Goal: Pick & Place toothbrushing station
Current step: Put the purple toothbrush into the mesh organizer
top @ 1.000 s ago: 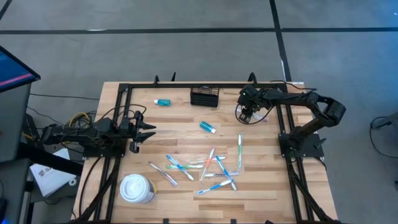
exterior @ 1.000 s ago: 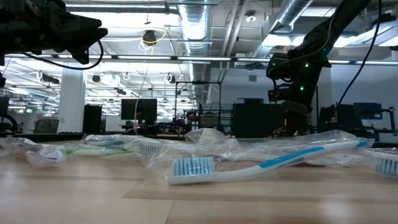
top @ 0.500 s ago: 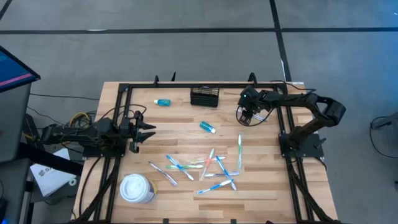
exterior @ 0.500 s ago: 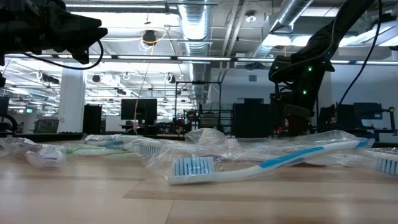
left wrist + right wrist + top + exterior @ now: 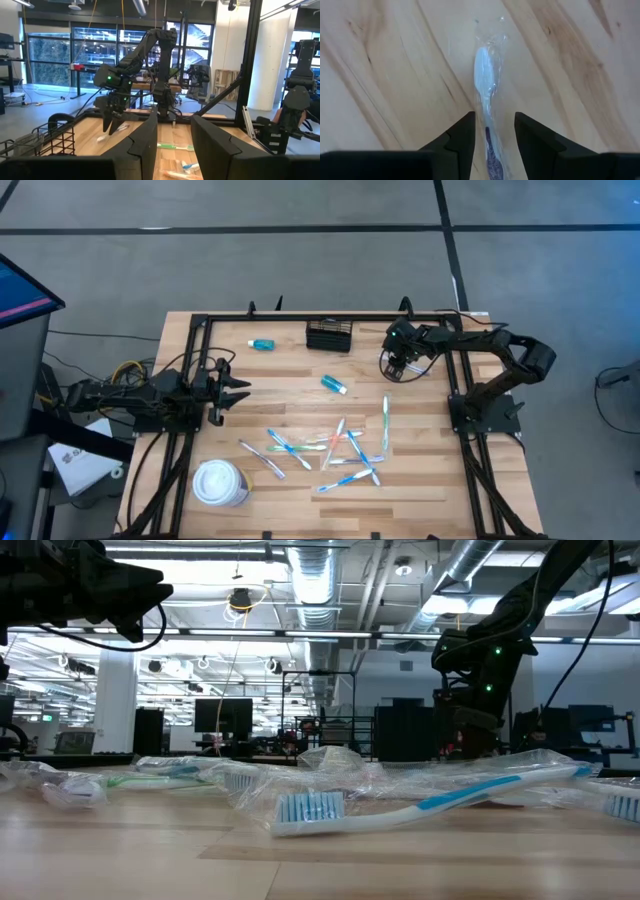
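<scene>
The toothbrushing station [image 5: 329, 336], a small black wire-mesh box, stands on its base near the table's far edge, with no gripper on it. My right gripper [image 5: 394, 368] is to its right and points steeply down. In the right wrist view it [image 5: 494, 135] is open, with one finger on each side of a toothbrush in a clear wrapper [image 5: 485, 82]. That toothbrush lies flat on the wood, and I see no touch. At the table's left edge my left gripper [image 5: 236, 390] is held level and open [image 5: 174, 142], with nothing between its fingers.
Several wrapped toothbrushes [image 5: 340, 448] lie scattered in the table's near middle. A white lidded cup [image 5: 220, 483] stands near left. Two small blue tubes [image 5: 261, 344] [image 5: 334, 384] lie by the station. Black frame rails [image 5: 452, 370] run along both sides.
</scene>
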